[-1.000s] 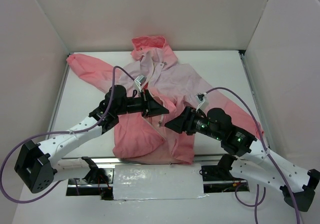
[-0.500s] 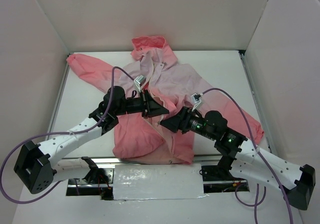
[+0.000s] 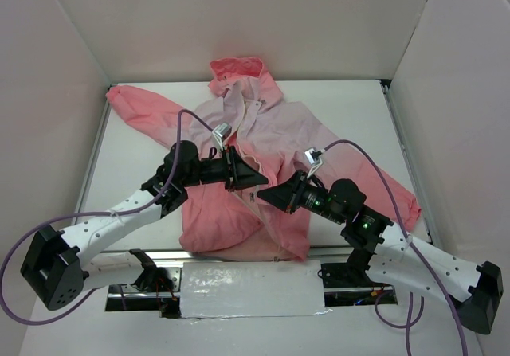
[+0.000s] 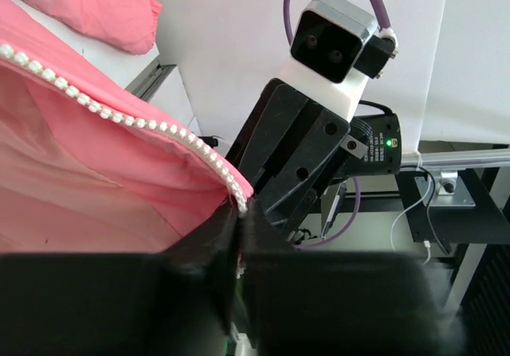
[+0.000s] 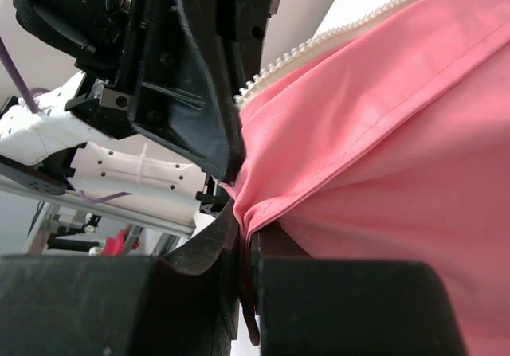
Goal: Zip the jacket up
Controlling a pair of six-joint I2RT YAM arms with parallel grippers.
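Tracking the jacket [image 3: 263, 133]: spreading face-up over the middle of the table [image 3: 358, 109], with hood [image 3: 237, 68] at the table's far edge and hem at its near edge. Showing white zipper teeth [image 4: 143, 121] loose and unmeshed along the lower front. Not telling whether the upper front is joined or only overlapping.

Clamping the left gripper [image 3: 259, 178] tight on the toothed front edge, with the teeth running straight into the closed fingers in its wrist view. Pinching a fold of pink cloth firmly in the right gripper [image 3: 271, 196], also clenched, a touch nearer the table's right side and near edge. Holding both pinches lifted high off the table, tips almost nose to nose.

Comparing with a second back: sliding the right wrist a little toward the table's left side, then easing slightly back. Barely shifting the left at all. Keeping the left grip nearly unchanged, closing the right.

Reading this as bringing the two front edges together to seat the zipper's bottom end. Judging no pull toward the table's far edge as starting yet, so the zipping proper is not begun.

Seeing no container anywhere on the table; logging nothing there.
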